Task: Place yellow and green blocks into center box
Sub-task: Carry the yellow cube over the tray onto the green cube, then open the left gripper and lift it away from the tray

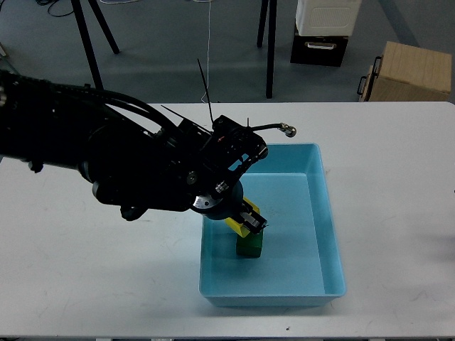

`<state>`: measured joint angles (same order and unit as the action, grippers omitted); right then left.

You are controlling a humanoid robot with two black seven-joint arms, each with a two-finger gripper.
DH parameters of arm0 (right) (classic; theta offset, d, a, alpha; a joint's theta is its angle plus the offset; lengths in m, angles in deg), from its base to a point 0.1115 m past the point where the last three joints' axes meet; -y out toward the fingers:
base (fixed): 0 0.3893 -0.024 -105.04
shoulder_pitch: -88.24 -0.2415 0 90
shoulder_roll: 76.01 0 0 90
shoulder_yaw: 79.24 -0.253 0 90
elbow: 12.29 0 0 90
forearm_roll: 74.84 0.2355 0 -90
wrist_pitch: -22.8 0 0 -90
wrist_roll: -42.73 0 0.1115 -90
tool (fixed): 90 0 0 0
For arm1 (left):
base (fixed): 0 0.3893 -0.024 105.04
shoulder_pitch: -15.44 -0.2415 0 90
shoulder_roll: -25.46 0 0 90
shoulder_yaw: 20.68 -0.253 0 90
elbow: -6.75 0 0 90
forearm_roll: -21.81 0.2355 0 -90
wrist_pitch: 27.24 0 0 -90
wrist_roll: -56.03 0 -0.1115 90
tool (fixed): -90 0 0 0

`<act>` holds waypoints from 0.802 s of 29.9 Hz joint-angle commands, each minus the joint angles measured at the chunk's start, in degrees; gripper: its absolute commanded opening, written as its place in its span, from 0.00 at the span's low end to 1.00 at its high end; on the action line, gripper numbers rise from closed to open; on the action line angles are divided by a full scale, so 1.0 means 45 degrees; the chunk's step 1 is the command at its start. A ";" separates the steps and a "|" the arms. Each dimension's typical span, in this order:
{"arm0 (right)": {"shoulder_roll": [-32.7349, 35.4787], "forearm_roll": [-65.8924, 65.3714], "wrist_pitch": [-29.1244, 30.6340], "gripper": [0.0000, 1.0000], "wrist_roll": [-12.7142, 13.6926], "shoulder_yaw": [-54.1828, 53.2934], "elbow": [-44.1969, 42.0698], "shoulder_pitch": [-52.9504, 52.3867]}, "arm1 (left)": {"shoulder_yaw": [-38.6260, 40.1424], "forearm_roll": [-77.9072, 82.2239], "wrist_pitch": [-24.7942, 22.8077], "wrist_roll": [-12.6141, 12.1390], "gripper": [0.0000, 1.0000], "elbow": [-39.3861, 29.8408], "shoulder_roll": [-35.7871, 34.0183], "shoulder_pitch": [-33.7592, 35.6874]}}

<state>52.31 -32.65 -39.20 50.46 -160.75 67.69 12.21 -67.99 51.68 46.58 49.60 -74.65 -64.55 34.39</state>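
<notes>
Left arm reaching in from the left edge, crossing the white table (85, 270) and ending over the light-blue tray (327, 213), which sits in the middle of the table with its long side running near to far. My left gripper (250, 220) is down inside the tray's near-left part, and I can see yellow between its fingers: the yellow block (237, 225) looks clamped there, though the black fingers cover most of it, so I'm calling that a grip with some caution. Green block (249, 246) is right underneath, on the tray floor, its top edge meeting the yellow one; from this angle I can't tell whether the yellow cube rests on it or hangs just above. Both cubes are inside the tray, towards its left wall and nearer half, with bare blue floor to the right and far side of them. Right arm isn't in my picture at all. Beyond the far edge of the table I've got a brown wooden cabinet (412, 71) on the right, a white-and-black case (323, 28) beside it, and dark stand legs (269, 50) on the grey floor.
</notes>
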 commanded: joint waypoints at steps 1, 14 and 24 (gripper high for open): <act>0.0020 0.0000 0.0000 1.00 0.0000 -0.0012 0.0000 0.0021 | 0.0005 -0.0016 -0.0019 0.0002 0.83 0.0140 0.0000 -0.0012; 0.0117 0.0000 0.0000 1.00 0.0000 -0.0109 0.0000 -0.0037 | 0.1231 -0.0347 0.0702 0.0041 0.92 0.0626 -0.0621 0.0339; 0.0235 -0.0234 0.0000 1.00 0.0000 -0.0266 -0.0019 -0.0174 | 0.5512 -0.5319 0.2773 0.0409 0.97 0.0959 -0.5133 0.0066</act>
<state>53.29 -33.60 -39.20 50.46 -162.00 67.83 11.57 -45.88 37.64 56.83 49.76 -70.85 -83.01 34.81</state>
